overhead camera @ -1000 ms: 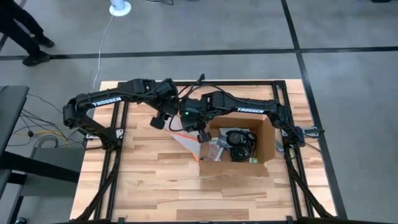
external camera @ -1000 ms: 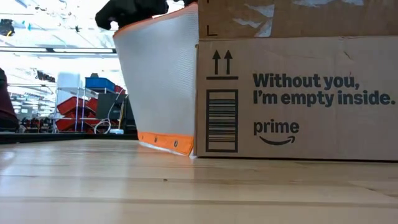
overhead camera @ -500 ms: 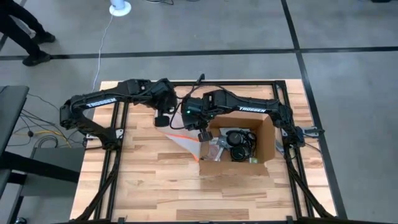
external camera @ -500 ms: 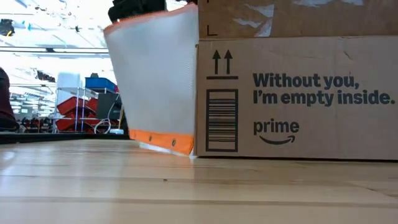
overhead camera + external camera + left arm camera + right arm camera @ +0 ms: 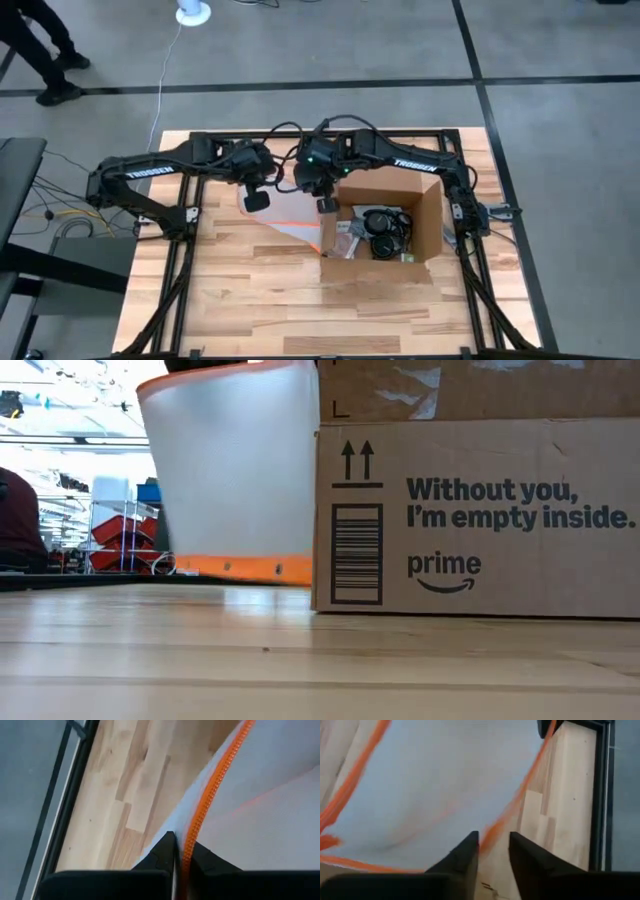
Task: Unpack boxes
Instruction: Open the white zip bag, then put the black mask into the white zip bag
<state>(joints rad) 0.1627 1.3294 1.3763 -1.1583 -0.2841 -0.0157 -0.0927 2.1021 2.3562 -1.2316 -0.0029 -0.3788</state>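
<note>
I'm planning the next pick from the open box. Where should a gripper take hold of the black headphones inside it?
Grip the headphones by the thin band between the earcups, coming straight down through the cardboard box's open top. The walls block any sideways approach, and the band looks narrower than the round cups. Cables lie close by, so some snagging seems possible.

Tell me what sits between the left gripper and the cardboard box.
The orange-edged clear pouch spans that stretch, from the left gripper to the cardboard box; the high view shows it, and the low view shows it against the box's side.

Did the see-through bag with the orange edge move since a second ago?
Yes. In the low view the pouch has spread further from the cardboard box, and its orange edge now hangs level. Only the left gripper grips it.
</note>
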